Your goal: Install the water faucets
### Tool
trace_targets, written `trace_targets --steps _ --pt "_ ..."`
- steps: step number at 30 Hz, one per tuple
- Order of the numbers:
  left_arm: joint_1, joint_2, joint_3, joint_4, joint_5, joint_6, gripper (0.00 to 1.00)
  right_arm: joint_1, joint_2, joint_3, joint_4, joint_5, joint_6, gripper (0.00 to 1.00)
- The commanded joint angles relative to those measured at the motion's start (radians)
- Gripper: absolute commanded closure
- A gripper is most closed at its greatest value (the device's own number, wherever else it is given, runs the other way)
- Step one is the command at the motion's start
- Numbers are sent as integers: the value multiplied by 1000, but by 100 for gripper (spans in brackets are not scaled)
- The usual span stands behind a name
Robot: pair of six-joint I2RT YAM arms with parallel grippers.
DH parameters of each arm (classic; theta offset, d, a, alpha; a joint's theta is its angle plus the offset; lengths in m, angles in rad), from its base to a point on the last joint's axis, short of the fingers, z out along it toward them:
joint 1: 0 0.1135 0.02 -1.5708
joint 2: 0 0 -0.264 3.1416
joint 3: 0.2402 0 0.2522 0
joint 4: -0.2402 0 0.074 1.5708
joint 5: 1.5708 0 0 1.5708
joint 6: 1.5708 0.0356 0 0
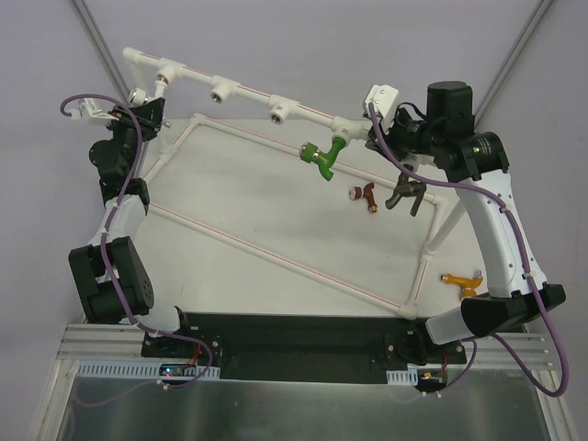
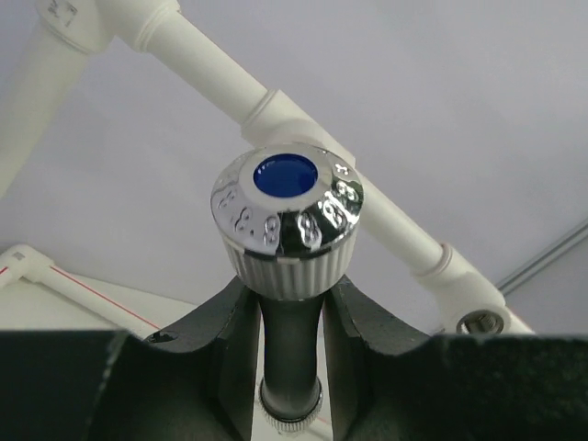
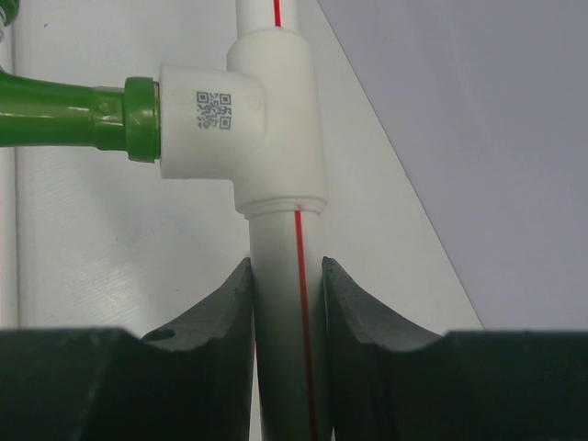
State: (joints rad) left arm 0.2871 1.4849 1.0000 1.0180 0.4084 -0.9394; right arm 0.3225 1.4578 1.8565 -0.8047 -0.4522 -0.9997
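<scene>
So right now my left hand [image 2: 289,308] is pinched down narrow on the neck of a tap [image 2: 287,216], just under its shiny chrome knob, and I'm holding it up beside the left end of the pipe frame [image 1: 250,95]. My right hand [image 3: 287,276] is clamped on the frame itself, right below the tee [image 3: 248,110] where the green tap [image 1: 322,156] is already screwed in, so I'd say that hand is just there to steady things. The dark red tap [image 1: 367,195] is lying inside the frame near its right end, the dark grey tap is fitted to the raised pipe's right-end tee, and the orange tap [image 1: 462,278] sits just outside the frame's near right corner. Handling-wise these look like light, stiff plastic, nothing squishy, so weight shouldn't be the issue. The chrome knob looks slick, and I'd guess it spins, so I wouldn't trust a grip there. The neck or body seems the better spot, leaving the threaded end free. The biggest risk is probably going in crooked at an open socket [image 2: 478,322] and chewing the threads.
</scene>
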Motion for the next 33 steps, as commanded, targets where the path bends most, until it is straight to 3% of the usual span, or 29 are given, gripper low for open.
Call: trace_targets --steps 1,8,24,33 --pt "-37 43 35 24 141 146 100 -22 -22 -2 -13 -6 42 98" --pt "-25 58 98 -78 191 229 100 -22 -30 -2 -19 0 33 98" --pt "67 78 232 -122 296 62 100 -20 -39 -10 -25 7 24 98" --pt "119 72 321 -246 337 1 100 -22 -47 -11 -36 -11 4 98"
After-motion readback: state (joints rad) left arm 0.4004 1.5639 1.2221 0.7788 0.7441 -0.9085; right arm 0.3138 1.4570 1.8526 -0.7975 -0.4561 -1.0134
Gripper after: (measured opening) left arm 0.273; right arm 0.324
